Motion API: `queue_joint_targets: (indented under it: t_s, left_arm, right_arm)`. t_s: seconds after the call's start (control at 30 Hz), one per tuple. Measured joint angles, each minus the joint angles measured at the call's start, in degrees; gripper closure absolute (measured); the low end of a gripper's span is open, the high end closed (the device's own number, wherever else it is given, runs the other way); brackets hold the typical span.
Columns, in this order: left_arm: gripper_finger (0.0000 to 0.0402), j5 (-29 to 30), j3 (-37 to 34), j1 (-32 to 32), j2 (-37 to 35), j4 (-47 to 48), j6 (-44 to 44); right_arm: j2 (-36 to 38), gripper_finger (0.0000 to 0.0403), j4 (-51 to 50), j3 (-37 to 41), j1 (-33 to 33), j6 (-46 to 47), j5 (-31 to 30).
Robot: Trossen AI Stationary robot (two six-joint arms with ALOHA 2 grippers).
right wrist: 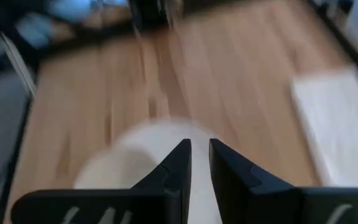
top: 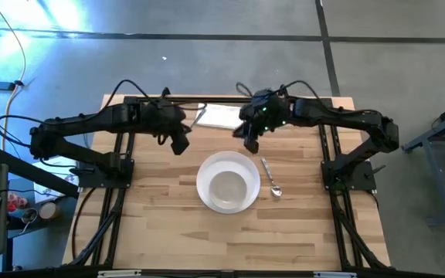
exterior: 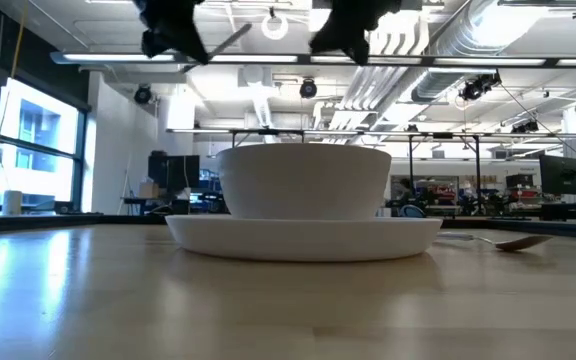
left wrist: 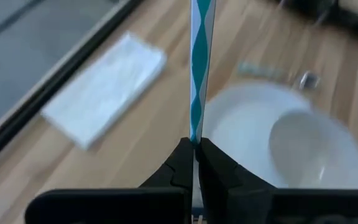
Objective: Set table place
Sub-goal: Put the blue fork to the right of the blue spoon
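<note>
A white bowl (top: 228,188) sits in a white round plate (top: 207,166) at the middle of the wooden table (top: 153,232). A metal spoon (top: 271,179) lies on the table just right of the plate. My left gripper (top: 181,144) hovers above the table, just beyond the plate's far left rim, shut on a thin long piece (left wrist: 199,68), seemingly the fork, which looks teal and white edge-on. My right gripper (top: 251,144) hovers beyond the plate's far right rim. Its fingers are a narrow gap apart (right wrist: 200,158) and empty. My left gripper pinches the thin piece between its two fingertips at one end (left wrist: 194,135). The piece slants up from the fingertips, crosswise to the fingers and edge-on to the wrist camera. It is lifted clear of the table, as the low view (exterior: 230,40) also shows.
A folded white napkin (top: 221,116) lies near the table's far edge, between the two grippers. The black rail frame (top: 118,177) runs along the table's left and right sides. Bare wood lies left of the plate and toward the near edge.
</note>
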State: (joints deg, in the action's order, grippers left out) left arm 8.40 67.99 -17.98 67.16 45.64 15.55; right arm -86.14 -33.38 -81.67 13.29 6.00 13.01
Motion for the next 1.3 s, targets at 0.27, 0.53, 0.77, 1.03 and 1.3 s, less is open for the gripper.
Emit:
queue_joint_targets:
  t_s: [0.27, 0.53, 0.77, 1.03, 1.3]
  left_arm:
    - [0.0401, -0.4, 0.0, 0.0, 1.3, -5.9, -0.8]
    - [0.0402, -1.5, 0.0, 0.0, 2.4, -6.7, -1.4]
    - [0.0401, -1.5, 0.0, 0.0, 2.4, -11.0, -2.5]
    - [0.0401, -1.4, 0.0, 0.0, 2.4, -13.4, -3.1]
    - [0.0401, -1.3, 0.0, 0.0, 2.4, -13.4, -3.2]
  right_arm:
    - [0.1, 0.0354, 13.2, 0.0, 2.7, 0.3, 1.6]
    - [-0.3, 0.0314, 14.6, 0.0, 4.5, 2.9, 4.1]
    - [-2.1, 0.0276, 18.8, 0.0, 4.3, 4.5, 4.1]
    - [-5.4, 0.0267, 29.4, 0.0, 4.3, 6.0, 4.1]
    - [-7.2, 0.0267, 35.1, 0.0, 3.9, 7.2, 4.4]
